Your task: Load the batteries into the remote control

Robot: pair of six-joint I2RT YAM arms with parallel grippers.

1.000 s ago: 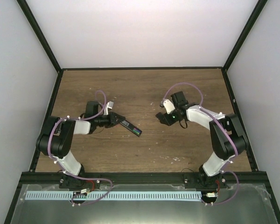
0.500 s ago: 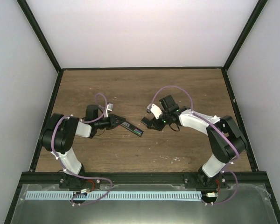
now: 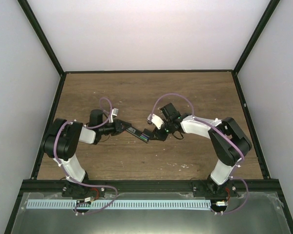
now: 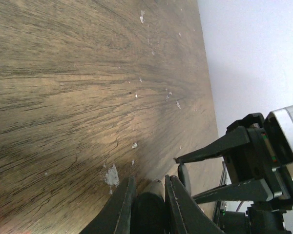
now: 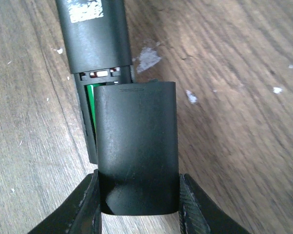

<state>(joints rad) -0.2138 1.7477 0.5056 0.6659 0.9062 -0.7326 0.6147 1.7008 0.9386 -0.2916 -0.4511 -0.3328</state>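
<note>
The black remote control (image 3: 136, 132) lies low over the wooden table, slanting toward the centre. My left gripper (image 3: 122, 126) is shut on its left end, and the remote's end shows between the fingers in the left wrist view (image 4: 149, 208). My right gripper (image 3: 150, 133) is shut on a black battery cover (image 5: 136, 146) and holds it over the remote's (image 5: 92, 34) open compartment. The green battery (image 5: 91, 105) shows in the compartment beside the cover's edge. The purple battery is hidden. The right gripper's fingers (image 4: 211, 149) stand just past the remote's end.
The wooden table (image 3: 185, 92) carries small white scuff marks (image 5: 146, 57) near the remote. Black frame rails (image 3: 146, 72) and white walls bound the table at the back and sides. A metal shelf (image 3: 146, 214) lies at the near edge behind the arm bases.
My right gripper has moved left with the battery cover, from about a hand's width away to the remote's right end. My left gripper has barely moved and still holds the remote.
</note>
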